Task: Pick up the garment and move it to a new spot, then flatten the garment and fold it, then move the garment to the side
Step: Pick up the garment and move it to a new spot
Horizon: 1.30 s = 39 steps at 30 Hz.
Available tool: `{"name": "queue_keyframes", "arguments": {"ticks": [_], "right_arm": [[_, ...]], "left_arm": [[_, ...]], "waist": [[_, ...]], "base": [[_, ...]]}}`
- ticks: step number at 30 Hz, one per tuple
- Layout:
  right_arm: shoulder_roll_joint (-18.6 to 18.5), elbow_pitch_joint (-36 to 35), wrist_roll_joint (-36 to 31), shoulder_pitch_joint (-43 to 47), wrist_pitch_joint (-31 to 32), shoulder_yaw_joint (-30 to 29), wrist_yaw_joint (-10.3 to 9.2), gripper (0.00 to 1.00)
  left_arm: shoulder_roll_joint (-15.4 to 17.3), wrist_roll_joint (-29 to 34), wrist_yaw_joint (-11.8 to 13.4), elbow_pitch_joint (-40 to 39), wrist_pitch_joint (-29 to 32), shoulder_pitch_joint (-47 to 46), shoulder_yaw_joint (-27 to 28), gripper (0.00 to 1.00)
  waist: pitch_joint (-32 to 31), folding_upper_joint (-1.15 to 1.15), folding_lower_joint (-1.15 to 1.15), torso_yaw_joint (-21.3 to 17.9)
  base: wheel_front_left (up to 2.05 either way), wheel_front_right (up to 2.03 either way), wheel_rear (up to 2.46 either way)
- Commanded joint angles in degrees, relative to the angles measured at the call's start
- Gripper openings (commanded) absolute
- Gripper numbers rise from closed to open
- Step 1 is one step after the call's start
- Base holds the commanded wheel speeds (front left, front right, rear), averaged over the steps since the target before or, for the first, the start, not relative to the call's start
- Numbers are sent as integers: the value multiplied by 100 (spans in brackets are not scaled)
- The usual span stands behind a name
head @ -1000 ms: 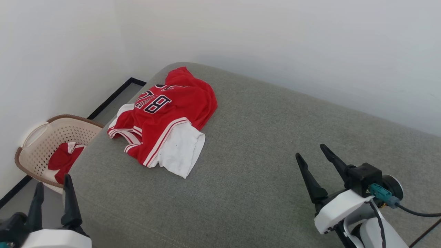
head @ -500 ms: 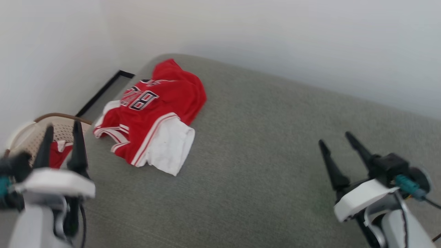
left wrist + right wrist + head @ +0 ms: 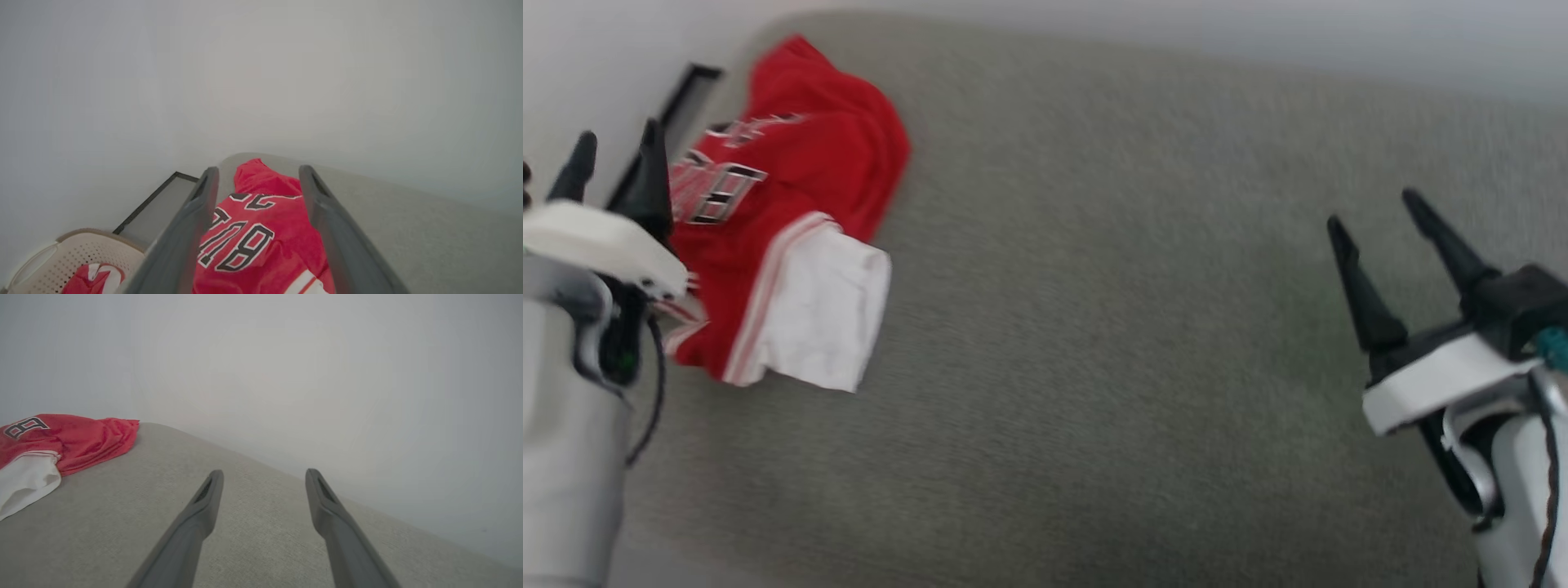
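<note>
The garment (image 3: 792,220), a red jersey with a white sleeve, striped trim and black lettering, lies crumpled at the far left end of a grey couch cushion (image 3: 1111,343). My left gripper (image 3: 613,147) hovers open just at its left edge, above the cloth and apart from it. In the left wrist view the garment (image 3: 261,241) shows between my open fingers (image 3: 192,228). My right gripper (image 3: 1376,212) stands open far to the right over bare cushion. In the right wrist view the garment (image 3: 69,437) lies at the far left, well away from the right gripper (image 3: 265,473).
A beige perforated basket (image 3: 73,257) holding another red and white cloth sits on the floor left of the couch. A white wall runs behind the cushion, with a black strip (image 3: 662,114) at the floor by the left corner.
The head camera has tilted down and swung, shifting the whole picture. My left arm has moved forward to the garment's left edge. Both grippers stay open; the garment has not moved.
</note>
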Motion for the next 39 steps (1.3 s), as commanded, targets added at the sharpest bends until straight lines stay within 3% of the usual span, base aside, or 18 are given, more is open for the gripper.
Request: {"name": "queue_keyframes", "arguments": {"ticks": [1,8,16,22,26,27,28,35,39], "right_arm": [[-42,-148,-2,-159,60,-27,-2,100],[-203,-467,24,-356,213,-62,-2,100],[-316,-746,55,-364,395,-111,-2,100],[-312,-869,78,-412,495,-146,-2,100],[-303,-917,71,-443,537,-153,-2,100],[-291,-923,75,-449,544,-168,-2,100],[-283,-921,80,-455,537,-177,-2,100],[-217,-800,104,-398,420,-284,-2,100],[-116,-683,107,-286,309,-384,-2,100]], "left_arm": [[89,-186,-18,338,155,-341,-139,100],[198,-495,-19,1621,948,-1134,-367,100],[-135,-629,43,3094,2623,-1610,-608,100],[-524,-677,109,3496,3814,-1373,-799,100],[-539,-627,176,3559,3912,-1304,-880,100],[-526,-690,161,3556,3763,-1333,-825,27],[-470,-730,145,3512,3592,-1404,-777,0],[246,-641,27,3034,2528,-2009,-773,0],[482,-447,-15,2723,1929,-2218,-966,0]], "waist": [[696,0,0,-487],[1275,0,0,-758],[1673,0,0,-837],[1788,0,0,-818],[1827,0,0,-815],[1829,0,0,-810],[1820,0,0,-805],[1568,0,0,-748],[1274,0,0,-659]], "base": [[0,0,0],[0,0,0],[0,0,0],[0,0,0],[0,0,0],[0,0,0],[0,0,0],[0,0,0],[0,0,0]]}}
